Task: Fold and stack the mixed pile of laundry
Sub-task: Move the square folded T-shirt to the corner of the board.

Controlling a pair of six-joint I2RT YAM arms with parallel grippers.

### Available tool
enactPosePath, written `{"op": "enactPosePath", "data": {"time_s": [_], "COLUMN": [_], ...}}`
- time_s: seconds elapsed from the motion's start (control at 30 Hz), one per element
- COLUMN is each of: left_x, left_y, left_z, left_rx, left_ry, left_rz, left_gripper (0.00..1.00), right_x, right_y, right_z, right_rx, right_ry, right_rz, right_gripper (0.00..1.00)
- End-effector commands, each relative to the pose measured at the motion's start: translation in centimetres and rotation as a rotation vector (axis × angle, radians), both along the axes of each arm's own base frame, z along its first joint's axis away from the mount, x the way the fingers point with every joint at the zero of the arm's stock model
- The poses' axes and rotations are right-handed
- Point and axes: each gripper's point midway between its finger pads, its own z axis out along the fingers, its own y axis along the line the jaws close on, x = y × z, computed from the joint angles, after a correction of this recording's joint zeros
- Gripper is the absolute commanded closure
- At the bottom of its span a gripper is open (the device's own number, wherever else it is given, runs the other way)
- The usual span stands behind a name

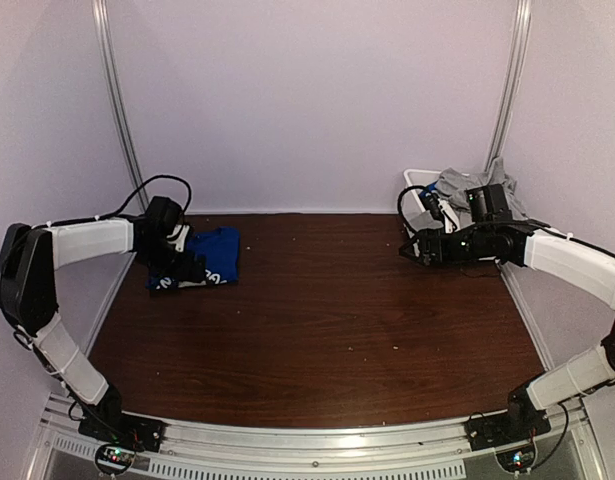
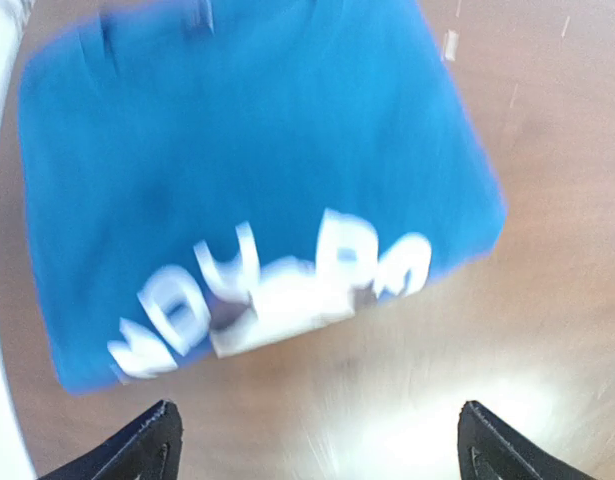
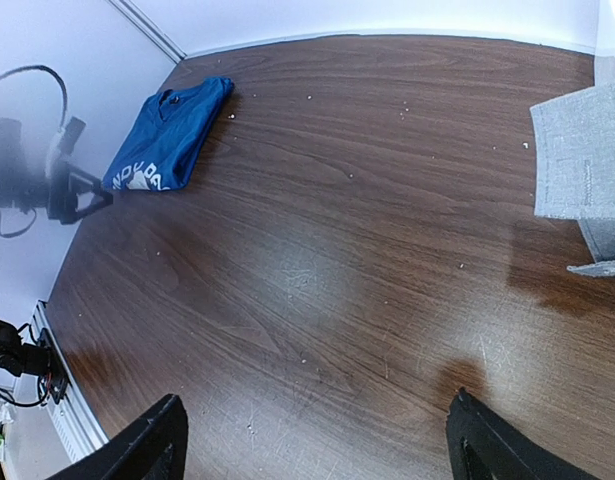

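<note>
Your left gripper (image 2: 322, 455), jaws spread, hovers over the blue shirt (image 1: 217, 250) at the table (image 1: 327, 330)'s far-left edge. Your right gripper (image 3: 317, 445), likewise spread, is near the far-right grey garments (image 1: 465, 182), with broad tabletop between them.

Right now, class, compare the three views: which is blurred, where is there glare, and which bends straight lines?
Left wrist: the blue garment and its white print are smeared by motion blur; white glare on the table near the bottom edge. Right wrist: sharp, soft sheen mid-table, wide-angle bending of the far table edge. Top external: evenly lit, slightly soft, no strong glare.
</note>
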Motion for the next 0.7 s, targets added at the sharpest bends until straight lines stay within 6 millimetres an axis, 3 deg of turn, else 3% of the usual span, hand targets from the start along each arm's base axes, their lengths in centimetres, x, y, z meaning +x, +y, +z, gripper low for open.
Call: {"op": "enactPosePath", "data": {"time_s": [0.0, 0.13, 0.27, 0.47, 0.67], "left_x": [-3.9, -4.9, -4.4, -1.8, 1.4], "left_y": [0.0, 0.4, 0.3, 0.4, 0.2], "left_z": [-4.6, -6.7, -8.3, -10.3, -10.6], "left_rx": [-0.017, 0.003, 0.010, 0.070, 0.036], "left_ry": [0.114, 0.158, 0.175, 0.202, 0.200], "left_rz": [0.076, 0.101, 0.112, 0.107, 0.092], "left_gripper": [0.02, 0.02, 0.02, 0.02, 0.02], "right_x": [0.2, 0.1, -0.1, 0.1, 0.2], "right_y": [0.1, 0.0, -0.1, -0.4, -0.8], "right_z": [2.6, 2.4, 2.3, 2.2, 2.4], "right_rx": [0.034, 0.036, 0.039, 0.018, 0.001], "right_ry": [-0.059, -0.054, -0.055, -0.053, -0.064], "right_rz": [0.002, 0.000, -0.005, -0.019, -0.028], "right_gripper": [0.10, 0.10, 0.10, 0.10, 0.10]}}
